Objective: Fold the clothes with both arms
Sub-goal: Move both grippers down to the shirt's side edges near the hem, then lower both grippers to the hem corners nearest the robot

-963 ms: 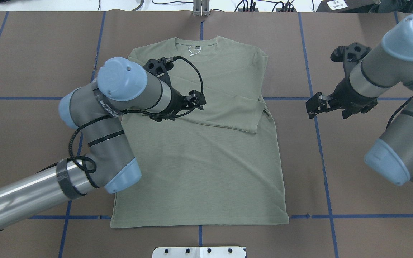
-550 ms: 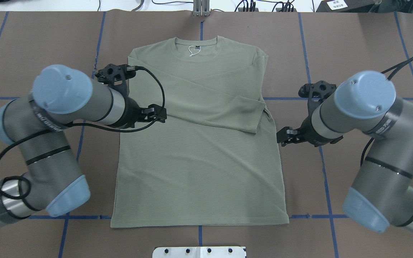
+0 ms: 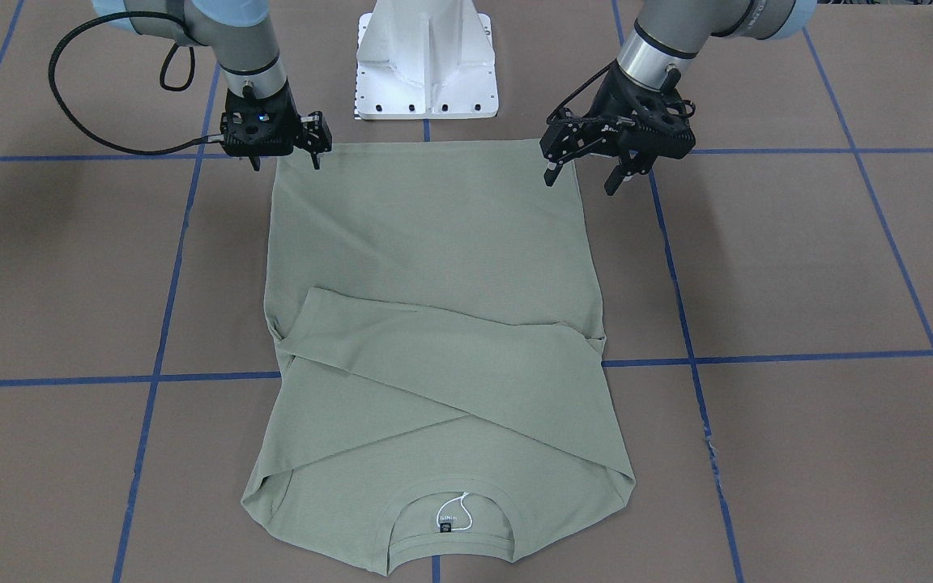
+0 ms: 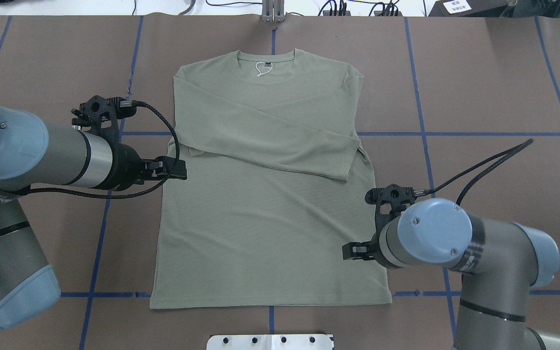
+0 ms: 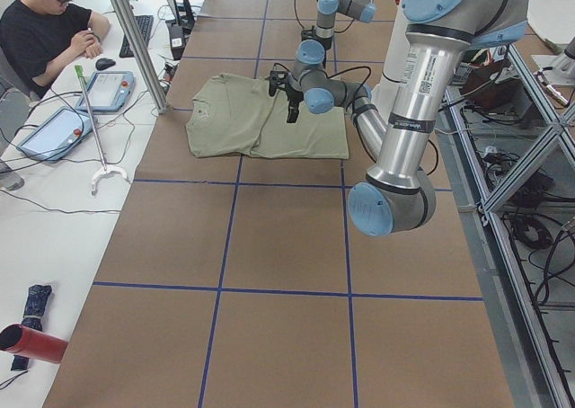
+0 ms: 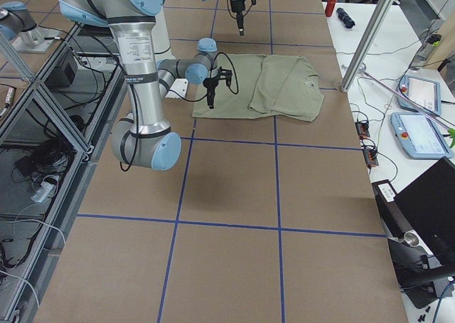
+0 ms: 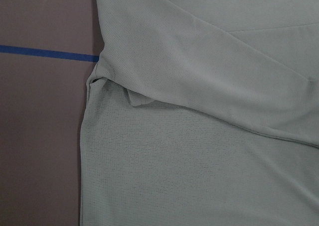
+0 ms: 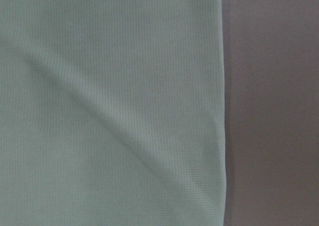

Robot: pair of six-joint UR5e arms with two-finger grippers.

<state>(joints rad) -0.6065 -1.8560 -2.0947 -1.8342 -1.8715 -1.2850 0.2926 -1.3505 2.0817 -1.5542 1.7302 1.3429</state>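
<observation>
**Surface.** Table [image 4: 503, 73] covered in brown paper and gridded with blue tape lines [image 4: 479, 133]. A white pedestal base [image 4: 270, 341] stands at the robot's edge. In the exterior left view, a person [image 5: 45, 31] sits at a white side table beyond the far edge.

**Item 1, left.** Left arm [image 4: 61, 150], silver-grey with light-blue caps, reaches in from the overhead view's left.
- Left gripper [image 4: 177, 170]: fingers spread, nothing between them, tips pointing down.
- Position: raised clear of the cloth, over the left side edge of the shirt [image 4: 270, 218], level with the folded sleeves [image 4: 270, 141].
- Its wrist camera looks down on that edge, the sleeve fold and one blue line.

**Item 2, centre.** Shirt, sage-green, long-sleeved, one piece, lying flat in the middle of the table.
- Long axis: runs from the robot straight to the far edge.
- Collar [image 4: 265, 61]: points away from the robot.
- Hem [image 4: 270, 299]: lies nearest the pedestal base, just short of it.
- Sleeves: both folded inward across the chest on a slant, one over the other.
- Inside the collar: white string tag [image 4: 262, 68] and black neck label [image 3: 445, 527].

**Item 3, right.** Right arm [image 4: 435, 233], same build, comes in from the overhead view's right.
- Right gripper [image 4: 350, 252]: fingers spread and empty.
- Position: over the shirt's right side edge, near the hem corner. No contact with the cloth.
</observation>
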